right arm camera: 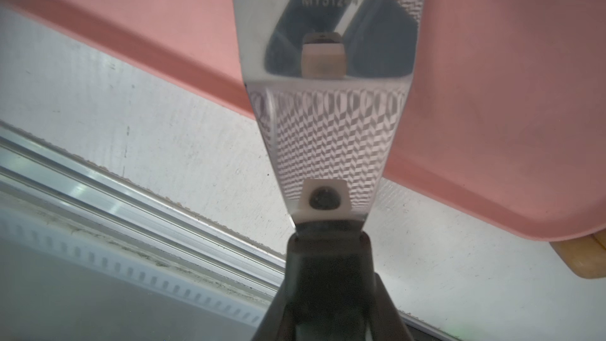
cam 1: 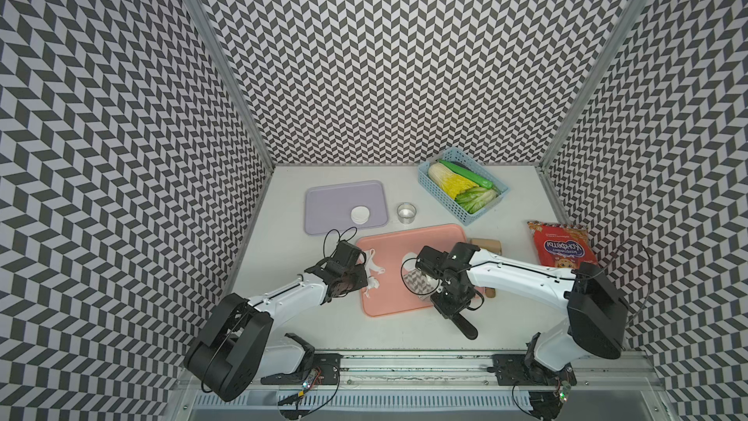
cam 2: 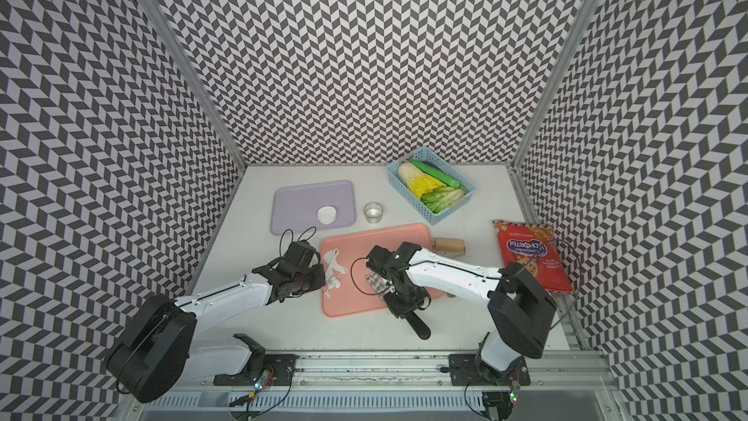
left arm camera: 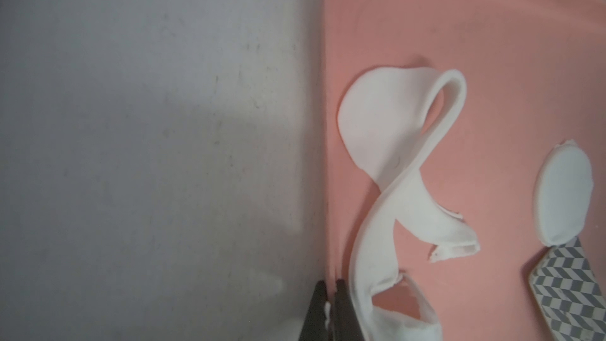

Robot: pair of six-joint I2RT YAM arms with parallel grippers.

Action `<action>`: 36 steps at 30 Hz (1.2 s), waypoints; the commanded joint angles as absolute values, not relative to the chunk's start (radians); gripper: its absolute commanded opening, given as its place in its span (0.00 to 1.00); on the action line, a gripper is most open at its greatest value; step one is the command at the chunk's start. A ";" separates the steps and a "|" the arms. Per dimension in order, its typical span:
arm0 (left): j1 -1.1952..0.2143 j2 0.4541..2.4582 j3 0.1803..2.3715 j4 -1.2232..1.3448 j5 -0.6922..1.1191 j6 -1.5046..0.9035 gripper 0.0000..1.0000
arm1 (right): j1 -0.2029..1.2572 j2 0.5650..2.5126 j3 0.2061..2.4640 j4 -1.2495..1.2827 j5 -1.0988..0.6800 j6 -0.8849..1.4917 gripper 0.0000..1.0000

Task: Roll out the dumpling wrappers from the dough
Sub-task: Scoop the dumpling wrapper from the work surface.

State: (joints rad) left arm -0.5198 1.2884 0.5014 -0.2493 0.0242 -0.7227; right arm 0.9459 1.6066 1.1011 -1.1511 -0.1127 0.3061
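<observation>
A small stack of dumpling wrappers (cam 1: 360,213), its number unclear, is already laid on one purple tray (cam 1: 332,204). One further cut disc (left arm camera: 564,191) and the ragged dough (left arm camera: 370,119) are left on one pink tray (cam 1: 425,236). The left gripper (left arm camera: 329,293) is clenched beside the dough, and one scraper (cam 1: 417,281) is grasped by the right gripper (cam 1: 447,299).

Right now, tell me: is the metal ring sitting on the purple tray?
No, the metal ring stands on the bare table, beside the purple tray, not on it.

Left gripper (left arm camera: 330,290): jaws closed.
Right gripper (cam 1: 448,300): clamped on scraper (right arm camera: 328,132) handle.
Arms: both reach forward and inward, wrists low.
</observation>
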 commanded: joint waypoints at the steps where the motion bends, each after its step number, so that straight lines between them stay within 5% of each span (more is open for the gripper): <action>1: -0.532 1.261 0.504 -0.202 0.062 -0.706 0.00 | 0.921 1.626 1.129 -1.141 -0.100 0.294 0.00; 36: -0.534 1.272 0.515 -0.216 0.054 -0.709 0.00 | 0.954 1.522 0.956 -0.832 0.187 0.466 0.00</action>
State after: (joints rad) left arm -0.5243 1.2873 0.5014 -0.2478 0.0246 -0.7227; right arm 0.9436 1.5501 0.9562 -0.8711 0.1188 0.4404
